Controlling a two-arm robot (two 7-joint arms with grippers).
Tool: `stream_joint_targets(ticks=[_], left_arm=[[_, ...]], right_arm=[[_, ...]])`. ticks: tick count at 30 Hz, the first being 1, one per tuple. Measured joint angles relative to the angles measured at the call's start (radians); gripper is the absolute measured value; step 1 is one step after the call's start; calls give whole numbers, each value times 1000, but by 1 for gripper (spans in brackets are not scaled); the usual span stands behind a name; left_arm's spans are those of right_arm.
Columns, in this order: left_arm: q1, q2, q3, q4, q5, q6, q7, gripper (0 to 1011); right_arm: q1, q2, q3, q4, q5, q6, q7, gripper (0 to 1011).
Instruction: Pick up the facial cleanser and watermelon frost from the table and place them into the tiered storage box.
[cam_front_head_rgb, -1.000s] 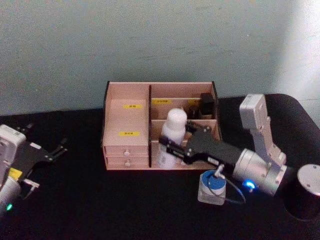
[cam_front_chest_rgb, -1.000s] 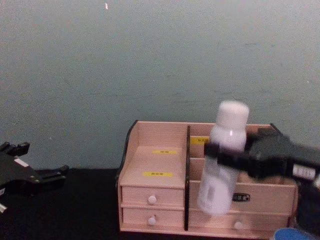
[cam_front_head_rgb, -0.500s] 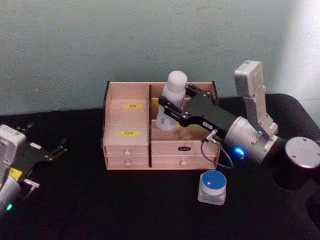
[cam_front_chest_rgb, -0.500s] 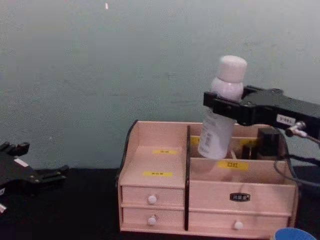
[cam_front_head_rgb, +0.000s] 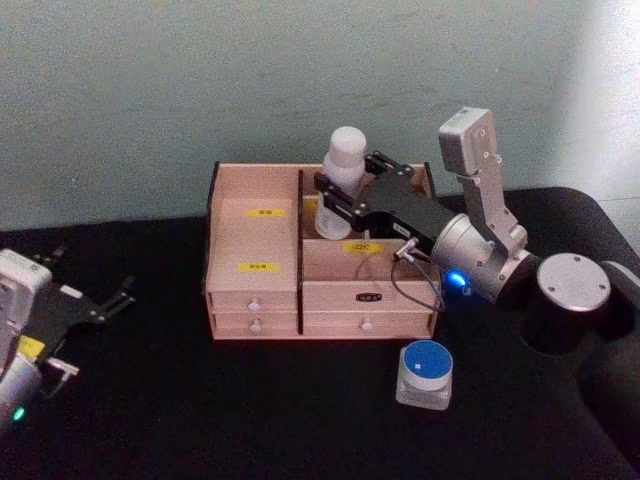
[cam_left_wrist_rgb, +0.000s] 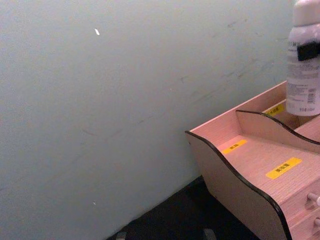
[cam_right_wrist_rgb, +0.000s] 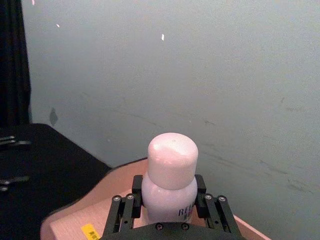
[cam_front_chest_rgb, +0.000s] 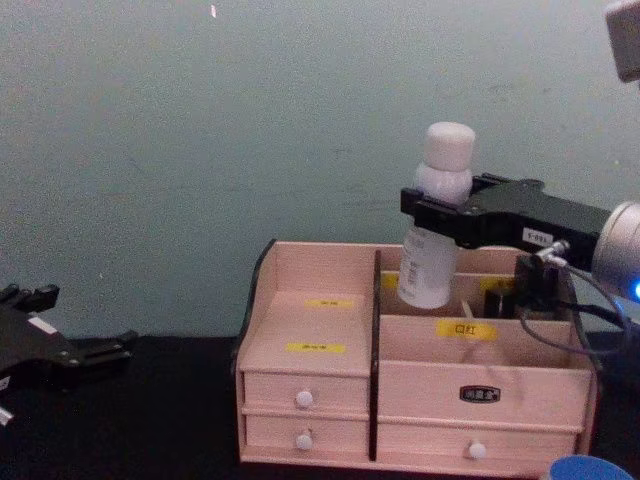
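Over storage box (cam_front_chest_rgb: 290, 325) rear compartment: right gripper (cam_front_chest_rgb: 437, 205) clamps cleanser (cam_front_chest_rgb: 430, 268).

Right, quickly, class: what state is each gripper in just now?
Left gripper: open, empty, parked at the left.
Right gripper: shut on the white bottle, over the wooden box's back right section.

Yellow labels (cam_front_head_rgb: 263, 267) unreadable, blue-lidded jar (cam_front_chest_rgb: 590, 470) cropped at chest view's bottom edge

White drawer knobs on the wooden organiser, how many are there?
3 white round knobs on the pale pink wooden tiered storage box: upper left knob, lower left knob, lower right knob. None seems hidden.
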Motion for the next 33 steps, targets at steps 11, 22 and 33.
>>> stream_joint_targets(ticks=[11,22,33], left_arm=[[0,0,0,0,0,0,0,1001],[0,0,0,0,0,0,0,1001],[0,0,0,0,0,0,0,1001]], right_arm=[[46,-36,11,104,-36,-17,-5,590],[77,-70,20,195,-69,-25,-15,591],[86,-81,24,232,-93,-5,-16,590]])
